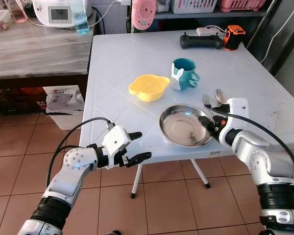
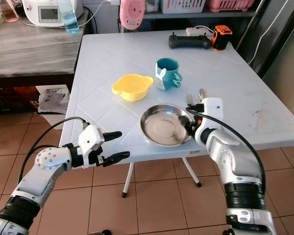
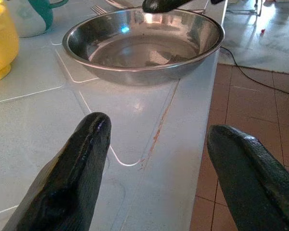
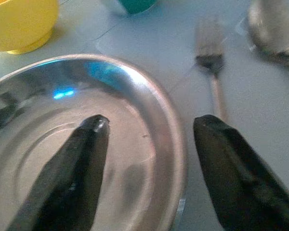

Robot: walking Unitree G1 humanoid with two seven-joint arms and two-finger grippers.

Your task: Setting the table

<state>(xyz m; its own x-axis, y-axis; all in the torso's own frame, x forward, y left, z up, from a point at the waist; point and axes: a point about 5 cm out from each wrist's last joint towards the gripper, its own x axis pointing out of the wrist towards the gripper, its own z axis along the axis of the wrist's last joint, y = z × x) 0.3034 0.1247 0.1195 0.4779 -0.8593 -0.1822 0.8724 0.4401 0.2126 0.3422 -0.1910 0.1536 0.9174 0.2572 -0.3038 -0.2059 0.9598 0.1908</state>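
Nearest, at the white surface [image 1: 117, 63]'s near-left edge: left gripper [image 1: 138, 146], jaws spread wide and empty, one finger over the tabletop, the other off the edge above the tiled floor [image 1: 19, 161]. Near-right: steel plate [image 1: 183, 126] close to the near edge, right gripper [image 4: 149, 163] astride its right rim, jaws open, one finger [image 4: 74, 163] over the dish, the other outside it. Just right of the plate: fork [image 1: 206, 102] and spoon [image 1: 219, 96], side by side. Farther in: yellow bowl [image 1: 148, 86], then teal mug [image 1: 184, 73] to its right. At the far edge: black controller [image 1: 201, 41], orange-black tape measure [image 1: 233, 36]. Left beyond: wooden counter [image 1: 34, 49] with a white appliance [image 1: 59, 11].
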